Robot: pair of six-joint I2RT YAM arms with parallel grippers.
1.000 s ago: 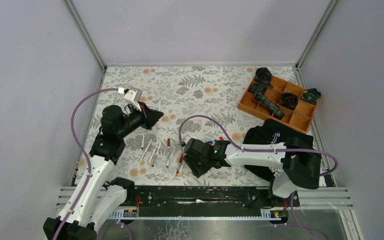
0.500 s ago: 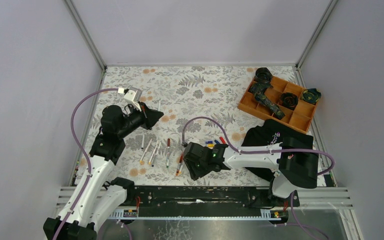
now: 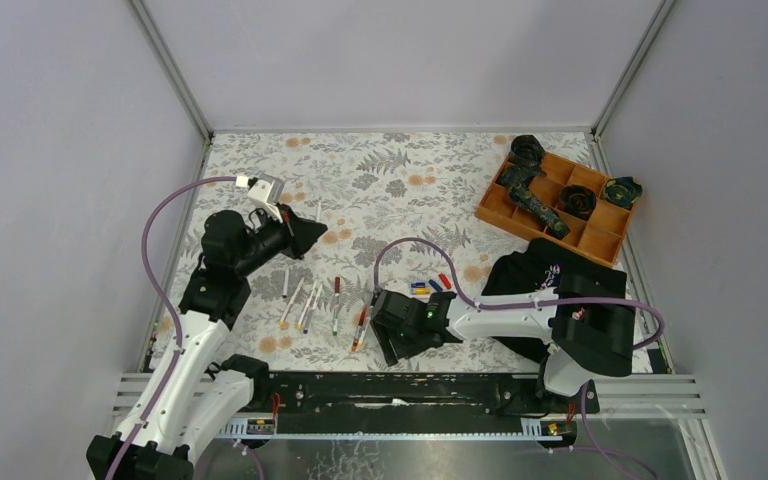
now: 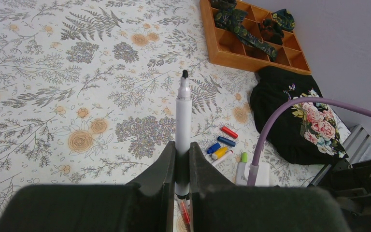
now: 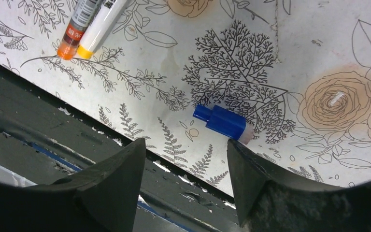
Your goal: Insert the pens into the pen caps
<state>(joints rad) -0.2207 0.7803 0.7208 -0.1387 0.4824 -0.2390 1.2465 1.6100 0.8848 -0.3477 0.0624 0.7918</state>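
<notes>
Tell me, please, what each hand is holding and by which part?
The left hand clamps a white pen by the rear of its barrel, black tip pointing away. The right hand is open and holds nothing; a blue cap lies loose ahead.

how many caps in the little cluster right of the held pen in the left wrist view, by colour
red cap: 1
blue caps: 2
yellow cap: 1
total: 4

Left claw (image 4: 182, 150) raised, pinched shut, pointing right. Right claw (image 5: 186, 147) low, angled down, jaws standing apart.
</notes>
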